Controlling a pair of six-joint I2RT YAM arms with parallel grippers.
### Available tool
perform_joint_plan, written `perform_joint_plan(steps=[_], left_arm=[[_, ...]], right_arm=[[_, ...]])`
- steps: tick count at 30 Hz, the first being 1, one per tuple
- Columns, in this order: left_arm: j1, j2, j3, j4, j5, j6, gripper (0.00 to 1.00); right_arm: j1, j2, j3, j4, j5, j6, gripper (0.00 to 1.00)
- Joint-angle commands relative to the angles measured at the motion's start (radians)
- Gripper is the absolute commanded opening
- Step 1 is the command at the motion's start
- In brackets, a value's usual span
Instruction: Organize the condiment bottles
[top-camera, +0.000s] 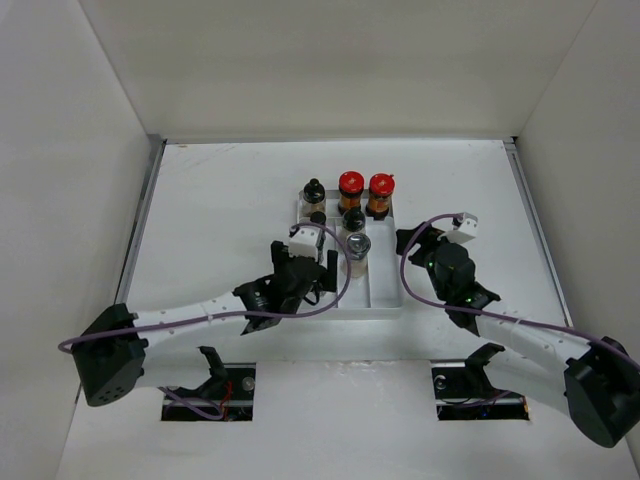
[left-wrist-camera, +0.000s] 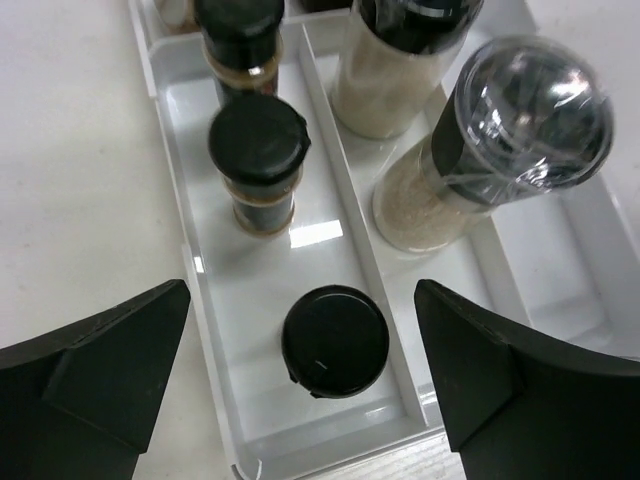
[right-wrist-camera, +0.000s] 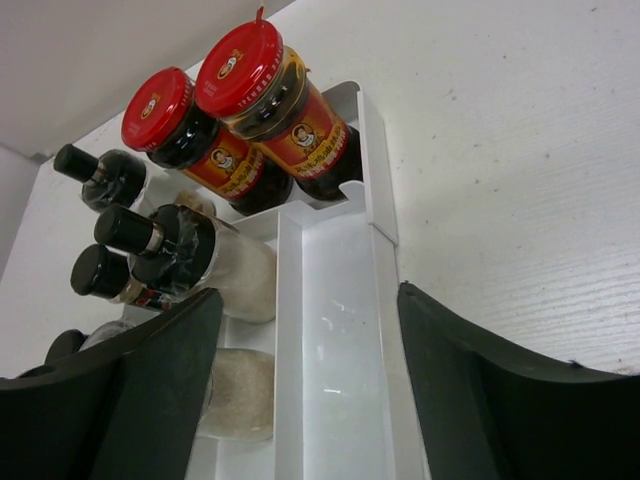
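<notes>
The condiment bottles stand in the white divided tray (top-camera: 385, 300). Two red-capped jars (top-camera: 350, 185) (top-camera: 381, 187) are at its far end, also seen in the right wrist view (right-wrist-camera: 235, 70) (right-wrist-camera: 160, 105). Black-capped bottles fill the left compartment in a row (left-wrist-camera: 335, 340) (left-wrist-camera: 258, 150). A clear-capped bottle of white grains (left-wrist-camera: 520, 110) stands in the middle compartment. My left gripper (left-wrist-camera: 302, 300) (top-camera: 322, 268) is open above the nearest black-capped bottle, its fingers well apart from the cap. My right gripper (right-wrist-camera: 310, 295) (top-camera: 410, 240) is open at the tray's right edge, holding nothing.
The tray's right compartment (right-wrist-camera: 345, 330) is bare in front of the red jars. White walls close in the table on the left, back and right. Both arm bases sit at the near edge.
</notes>
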Motion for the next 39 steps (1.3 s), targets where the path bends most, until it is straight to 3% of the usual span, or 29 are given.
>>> perform_joint_plan(steps=[1, 3, 5, 6, 8, 12, 15, 19, 24, 29, 33, 39], left_arm=[[0.010, -0.103, 0.005, 0.032, -0.088, 0.054, 1.00], [0.033, -0.157, -0.004, 0.032, -0.145, 0.073, 1.00], [0.068, -0.215, -0.022, 0.042, -0.153, 0.068, 1.00], [0.094, -0.241, -0.031, 0.057, -0.144, 0.055, 1.00], [0.166, -0.281, -0.062, 0.099, -0.121, 0.004, 1.00], [0.367, -0.295, -0.110, 0.133, -0.006, -0.137, 1.00], [0.514, -0.243, -0.125, 0.128, 0.085, -0.261, 1.00], [0.674, -0.140, -0.139, 0.101, 0.076, -0.433, 1.00], [0.725, -0.022, -0.121, 0.093, 0.111, -0.492, 1.00], [0.739, 0.050, -0.122, 0.125, 0.149, -0.489, 1.00], [0.731, 0.066, -0.153, 0.174, 0.186, -0.493, 1.00], [0.730, 0.026, -0.211, 0.281, 0.268, -0.486, 1.00]], right_arm=[[0.007, -0.020, 0.021, 0.044, 0.002, -0.012, 0.73], [0.001, -0.030, 0.016, 0.043, 0.002, -0.017, 0.57], [-0.001, -0.038, 0.016, 0.037, 0.002, -0.015, 0.30], [-0.001, -0.037, 0.019, 0.029, 0.002, -0.011, 0.21], [-0.002, -0.024, 0.028, 0.009, 0.002, -0.006, 0.14], [-0.013, -0.014, 0.028, 0.000, 0.002, 0.009, 0.13], [-0.036, -0.034, 0.008, 0.009, 0.020, 0.034, 0.20], [-0.080, -0.049, -0.013, 0.009, 0.022, 0.043, 0.34], [-0.117, -0.021, -0.018, 0.009, 0.022, 0.058, 0.52], [-0.143, 0.008, -0.012, 0.009, 0.031, 0.049, 0.55], [-0.165, -0.006, -0.004, -0.002, 0.049, 0.043, 0.50], [-0.165, 0.026, 0.031, -0.054, 0.054, 0.045, 0.15]])
